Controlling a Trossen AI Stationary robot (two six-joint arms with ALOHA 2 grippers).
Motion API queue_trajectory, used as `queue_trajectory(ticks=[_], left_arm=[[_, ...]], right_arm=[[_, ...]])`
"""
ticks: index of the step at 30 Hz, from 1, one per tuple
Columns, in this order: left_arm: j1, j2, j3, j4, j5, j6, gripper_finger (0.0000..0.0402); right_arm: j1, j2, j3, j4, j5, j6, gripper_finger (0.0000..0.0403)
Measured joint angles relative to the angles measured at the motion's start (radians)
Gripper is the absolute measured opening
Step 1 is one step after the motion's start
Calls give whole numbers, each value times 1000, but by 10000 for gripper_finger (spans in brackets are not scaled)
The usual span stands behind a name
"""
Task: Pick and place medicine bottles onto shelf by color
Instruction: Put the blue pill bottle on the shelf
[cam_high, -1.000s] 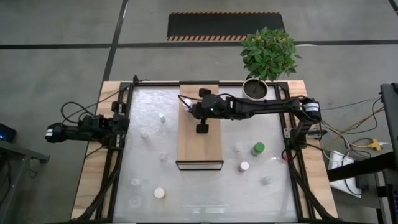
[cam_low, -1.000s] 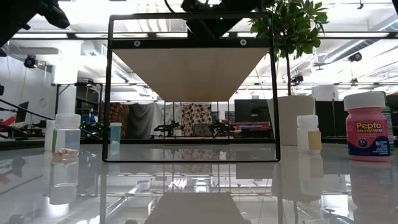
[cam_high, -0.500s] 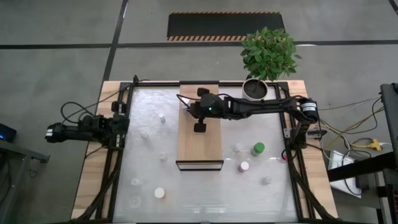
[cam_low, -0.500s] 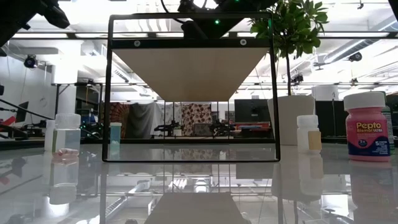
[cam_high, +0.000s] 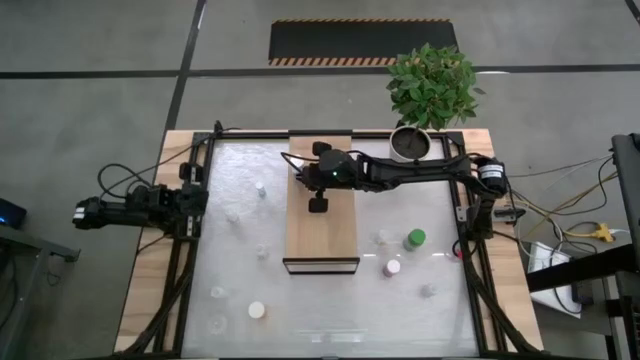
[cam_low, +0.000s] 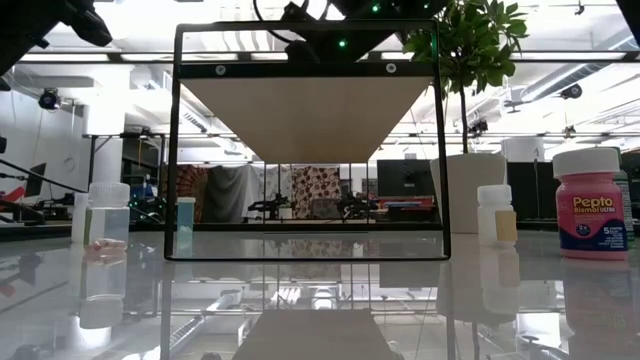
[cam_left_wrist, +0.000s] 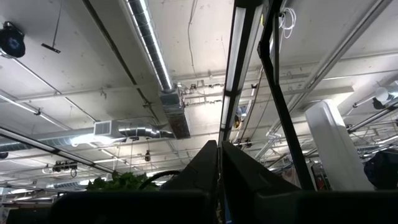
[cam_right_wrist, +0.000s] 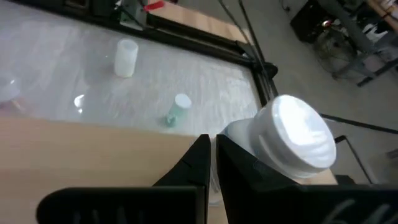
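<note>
The light-wood shelf (cam_high: 322, 225) stands mid-table; the low view shows its underside (cam_low: 308, 115). My right gripper (cam_high: 304, 170) is over the shelf's far left part, fingers shut (cam_right_wrist: 212, 163). A white-capped bottle (cam_right_wrist: 292, 140) stands on the shelf right beside one finger. Other bottles stand on the table: a green-topped one (cam_high: 415, 238), a pink one (cam_high: 392, 268) with a white cap, white ones (cam_high: 257, 310) and a greenish one (cam_right_wrist: 177, 110). My left gripper (cam_left_wrist: 219, 174) is shut and points up at the table's left edge (cam_high: 85, 212). My right gripper's shut fingers come slanting down over the shelf. The outer side of one finger (cam_right_wrist: 245, 165) lies close against the white-capped bottle's shoulder (cam_right_wrist: 264, 134). I cannot tell whether it touches. The bottle stands upright on the shelf.
A potted plant (cam_high: 430, 90) stands at the far right corner. A black frame (cam_high: 190, 260) rims the glossy table top. Bottles are scattered on both sides of the shelf, among them a Pepto bottle (cam_low: 590, 205) and a clear one (cam_low: 107, 215).
My right gripper has drifted slightly toward the table's left edge above the shelf, staying shut. The bottles on the table have kept their places.
</note>
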Motion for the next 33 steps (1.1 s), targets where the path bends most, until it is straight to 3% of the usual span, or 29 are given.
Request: queue_trajectory(ticks=[6, 33], left_arm=[[0, 0, 0, 0, 1, 0, 4], [0, 0, 0, 0, 4, 0, 4]], right_arm=[[-21, 30, 0, 73, 1, 8, 18], [-95, 35, 1, 83, 1, -1, 18]])
